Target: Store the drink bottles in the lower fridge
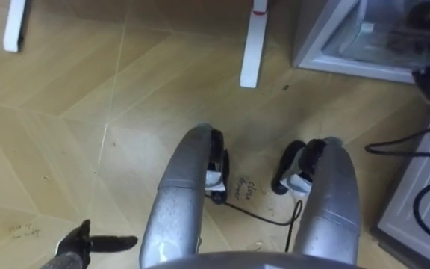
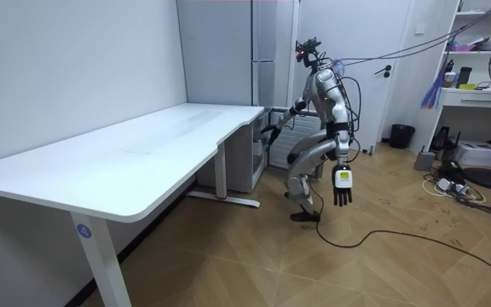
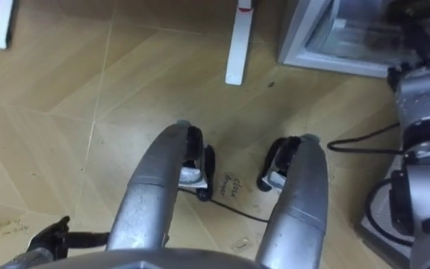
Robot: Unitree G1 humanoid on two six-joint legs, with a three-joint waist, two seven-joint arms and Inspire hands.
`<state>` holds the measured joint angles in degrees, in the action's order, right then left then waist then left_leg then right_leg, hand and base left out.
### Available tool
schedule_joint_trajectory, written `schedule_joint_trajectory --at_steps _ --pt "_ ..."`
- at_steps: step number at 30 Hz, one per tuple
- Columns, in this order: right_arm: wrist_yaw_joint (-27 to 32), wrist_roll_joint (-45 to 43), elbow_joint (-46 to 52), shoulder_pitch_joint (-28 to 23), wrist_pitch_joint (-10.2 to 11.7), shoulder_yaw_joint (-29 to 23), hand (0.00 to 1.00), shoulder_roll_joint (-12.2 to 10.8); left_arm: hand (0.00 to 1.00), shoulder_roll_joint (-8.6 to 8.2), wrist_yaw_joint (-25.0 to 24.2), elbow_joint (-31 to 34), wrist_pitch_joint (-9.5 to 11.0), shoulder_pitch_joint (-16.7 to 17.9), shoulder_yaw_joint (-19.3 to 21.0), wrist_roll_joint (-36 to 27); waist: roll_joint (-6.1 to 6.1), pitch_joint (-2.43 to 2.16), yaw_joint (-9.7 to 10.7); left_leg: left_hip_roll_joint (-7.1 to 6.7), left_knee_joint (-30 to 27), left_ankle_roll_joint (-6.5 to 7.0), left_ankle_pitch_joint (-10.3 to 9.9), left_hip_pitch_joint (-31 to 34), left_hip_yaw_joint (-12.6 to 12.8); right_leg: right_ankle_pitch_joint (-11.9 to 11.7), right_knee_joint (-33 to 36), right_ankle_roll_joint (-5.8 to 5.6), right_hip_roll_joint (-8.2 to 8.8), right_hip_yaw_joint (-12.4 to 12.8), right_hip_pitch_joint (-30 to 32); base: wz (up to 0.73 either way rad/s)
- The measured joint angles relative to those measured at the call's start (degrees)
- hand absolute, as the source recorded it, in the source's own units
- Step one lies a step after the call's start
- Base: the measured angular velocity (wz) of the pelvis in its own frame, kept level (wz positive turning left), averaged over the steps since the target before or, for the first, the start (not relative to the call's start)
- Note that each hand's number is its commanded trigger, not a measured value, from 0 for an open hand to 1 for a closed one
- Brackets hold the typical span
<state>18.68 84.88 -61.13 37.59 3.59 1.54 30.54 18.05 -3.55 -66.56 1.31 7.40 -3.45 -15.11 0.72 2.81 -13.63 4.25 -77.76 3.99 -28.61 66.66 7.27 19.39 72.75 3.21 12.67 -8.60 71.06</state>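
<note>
Fridge (image 1: 313,36) rt of desk leg (image 1: 253,48)

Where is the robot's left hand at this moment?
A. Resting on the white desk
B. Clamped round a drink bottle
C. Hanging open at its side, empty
C: the left hand hangs beside the bent legs with straight fingers, holding nothing, well clear of the desk.

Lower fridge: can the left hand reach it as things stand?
Probably not. The left hand hangs open at the robot's left side, while the fridge stands ahead on its right.
</note>
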Motion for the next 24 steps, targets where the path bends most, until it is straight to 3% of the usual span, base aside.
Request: schedule_joint_trajectory --at_steps 2,5,10,17,24 --pt "-3.36 -1.80 0.01 -0.51 0.01 1.95 0.00 0.19 0.00 0.18 -0.47 0.07 -0.08 0.61 -0.23 0.02 -0.25 0.18 0.02 0.04 -0.52 -0.20 -0.17 0.00 -0.65 0.39 0.52 0.22 0.03 -0.27 -0.17 0.09" --pt "-3.49 -1.69 0.00 -0.57 0.05 2.35 0.00 0.21 0.00 0.25 -0.72 0.21 0.20 0.61 -1.69 0.07 -0.12 0.20 -0.36 0.14 -2.05 -0.61 -0.36 0.52 -1.43 1.33 2.22 0.55 0.27 -0.76 -0.14 0.06" --pt "-3.64 -0.91 0.00 -0.48 0.14 3.43 0.00 0.25 0.00 0.48 -0.86 0.82 0.26 1.20 -3.51 -0.17 0.09 0.08 -1.29 0.07 -2.98 -1.04 -0.14 1.04 -3.25 3.85 3.38 -0.02 0.40 -2.09 -0.22 0.00" --pt "-5.20 -0.57 0.01 -0.49 0.29 3.97 0.00 0.25 0.00 0.51 -1.03 1.43 0.70 1.31 -3.79 -0.16 0.20 0.02 -1.85 0.06 -2.98 -1.38 0.00 1.21 -3.87 4.21 3.36 0.25 0.43 -2.89 -0.35 0.00" --pt "-5.54 -2.12 -0.09 -0.49 -0.03 4.10 0.00 0.58 0.00 1.22 -1.09 2.95 0.15 2.47 -5.98 0.09 1.13 0.02 -3.07 0.07 -1.86 -1.39 0.00 0.23 -4.47 4.27 1.57 0.36 0.27 -3.80 -1.61 -0.07"
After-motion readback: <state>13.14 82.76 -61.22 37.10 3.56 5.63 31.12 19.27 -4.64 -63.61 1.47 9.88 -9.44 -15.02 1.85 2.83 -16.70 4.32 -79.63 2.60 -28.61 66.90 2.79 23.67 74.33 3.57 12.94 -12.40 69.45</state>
